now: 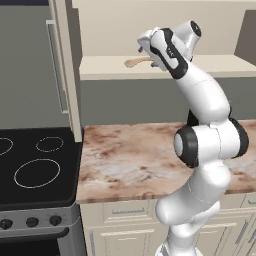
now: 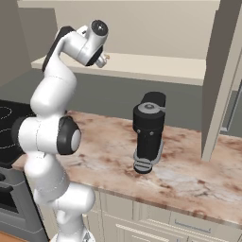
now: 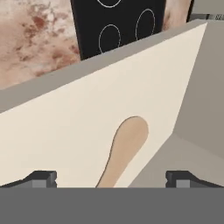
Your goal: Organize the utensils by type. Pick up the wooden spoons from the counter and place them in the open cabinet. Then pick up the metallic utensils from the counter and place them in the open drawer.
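A pale tan wooden spoon [image 1: 136, 62] lies flat on the cream bottom shelf [image 1: 215, 65] of the open cabinet, above the worktop. In the hand view the same wooden spoon [image 3: 124, 146] rests on the shelf [image 3: 61, 131], bowl away from me and handle running down between my fingertips. My gripper [image 3: 111, 180] is open, its fingers [image 3: 41, 178] spread wide to either side of the handle and not touching it. From the left base my gripper [image 1: 151, 56] hovers at the spoon's handle end. The metallic utensils, the open drawer and the island counter are out of view.
Below the cabinet runs a marbled worktop [image 1: 125, 160] with a black coffee machine [image 2: 148, 132] on it. A black stove [image 1: 35, 165] adjoins it on the left. Open cabinet doors stand at the left [image 1: 64, 65] and right [image 2: 218, 80] of the shelf.
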Motion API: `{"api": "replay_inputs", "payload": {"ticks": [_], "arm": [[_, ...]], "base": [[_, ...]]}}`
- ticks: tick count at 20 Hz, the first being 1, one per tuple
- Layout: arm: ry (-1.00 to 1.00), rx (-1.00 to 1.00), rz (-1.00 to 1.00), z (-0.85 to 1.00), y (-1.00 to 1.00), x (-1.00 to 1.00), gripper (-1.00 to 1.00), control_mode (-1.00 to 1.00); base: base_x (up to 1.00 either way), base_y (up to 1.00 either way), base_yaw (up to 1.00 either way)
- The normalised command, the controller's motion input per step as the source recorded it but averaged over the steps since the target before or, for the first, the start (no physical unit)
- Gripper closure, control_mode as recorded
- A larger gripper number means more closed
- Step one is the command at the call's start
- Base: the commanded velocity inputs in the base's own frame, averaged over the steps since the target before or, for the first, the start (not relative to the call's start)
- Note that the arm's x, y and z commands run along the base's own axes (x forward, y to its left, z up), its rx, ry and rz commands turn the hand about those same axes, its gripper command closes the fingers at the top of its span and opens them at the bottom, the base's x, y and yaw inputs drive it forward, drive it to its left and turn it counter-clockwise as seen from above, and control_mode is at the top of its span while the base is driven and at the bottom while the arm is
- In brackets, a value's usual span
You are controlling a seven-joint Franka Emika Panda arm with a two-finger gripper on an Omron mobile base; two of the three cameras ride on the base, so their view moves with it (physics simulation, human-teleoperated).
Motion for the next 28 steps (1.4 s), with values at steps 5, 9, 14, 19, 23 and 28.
{"api": "replay_inputs", "payload": {"ticks": [5,9,14,19,23,28], "arm": [[0.00,0.07,0.00,0.01,-0.02,-0.57,-1.00,-1.00],[0.00,0.07,0.00,0.01,0.00,-0.67,-1.00,-1.00],[0.02,0.06,-0.19,0.02,0.00,-0.83,-1.00,-1.00],[0.16,0.14,-0.48,0.00,0.00,-0.84,-1.00,-1.00],[0.29,0.21,-0.52,0.00,0.00,-0.79,-1.00,-1.00],[0.36,0.34,-0.47,-0.05,-0.03,-0.73,-1.00,-1.00]], "base": [[0.00,0.00,0.00],[0.00,0.00,0.00],[0.00,0.00,0.00],[0.00,0.00,0.00],[0.00,0.00,0.00],[0.00,0.00,0.00]]}}
